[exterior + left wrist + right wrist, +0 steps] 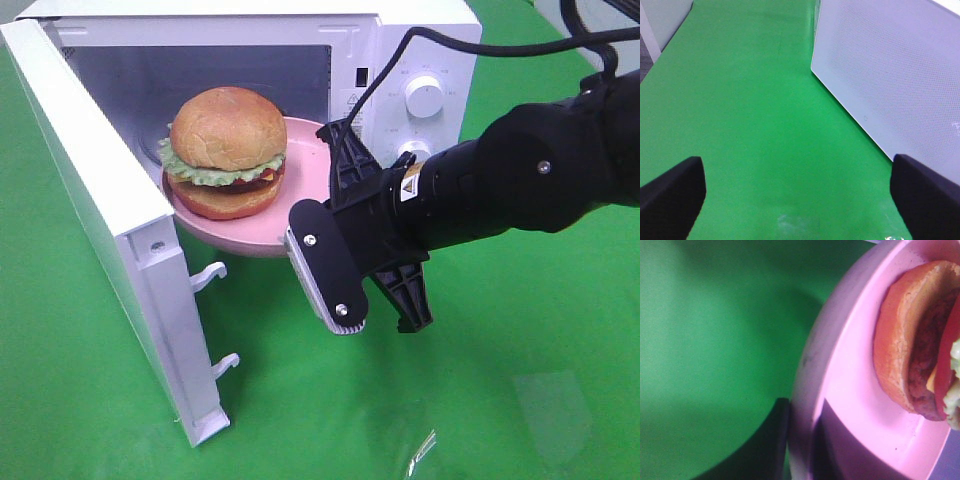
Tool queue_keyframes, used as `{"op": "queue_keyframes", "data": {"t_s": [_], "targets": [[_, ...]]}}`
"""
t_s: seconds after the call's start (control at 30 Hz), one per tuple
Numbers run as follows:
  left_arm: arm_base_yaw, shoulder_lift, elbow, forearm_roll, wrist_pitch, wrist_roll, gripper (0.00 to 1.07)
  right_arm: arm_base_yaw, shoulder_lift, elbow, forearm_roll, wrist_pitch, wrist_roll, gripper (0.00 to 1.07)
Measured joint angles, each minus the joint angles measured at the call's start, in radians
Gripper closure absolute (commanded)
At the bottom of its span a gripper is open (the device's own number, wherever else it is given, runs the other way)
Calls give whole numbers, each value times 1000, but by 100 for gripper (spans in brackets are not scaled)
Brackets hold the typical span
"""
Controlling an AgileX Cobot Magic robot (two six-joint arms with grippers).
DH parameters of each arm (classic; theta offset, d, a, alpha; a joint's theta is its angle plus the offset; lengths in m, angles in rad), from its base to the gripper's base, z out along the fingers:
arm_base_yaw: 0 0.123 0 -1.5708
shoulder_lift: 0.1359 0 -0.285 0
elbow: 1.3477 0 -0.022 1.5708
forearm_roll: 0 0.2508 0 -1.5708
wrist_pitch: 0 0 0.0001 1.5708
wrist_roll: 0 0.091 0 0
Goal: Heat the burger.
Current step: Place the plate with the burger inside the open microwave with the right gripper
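Right gripper (800,445) pinches the rim of pink plate (840,380), one dark finger (771,450) outside the rim, the other inside. Burger (905,340) sits on the plate, cut off at the frame edge: bun, brown patty, red slice, bit of lettuce. Green surface (705,340) behind.

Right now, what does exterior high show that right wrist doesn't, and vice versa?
Exterior high only: the microwave, its door swung open, and the pink plate held at the opening. Right wrist only: a close view of the right gripper shut on the plate's rim, one finger on each side. Both: the burger sitting on the plate, and the green cloth below.
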Motion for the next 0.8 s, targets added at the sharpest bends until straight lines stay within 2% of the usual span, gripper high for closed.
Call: {"op": "queue_keyframes", "data": {"t_s": [0.37, 0.8], "targets": [[0, 0, 0, 0, 0, 0, 15, -1, 62, -73, -2, 0, 0, 104], [0, 0, 0, 0, 0, 0, 15, -1, 102, -134, -79, -10, 56, 103]]}}
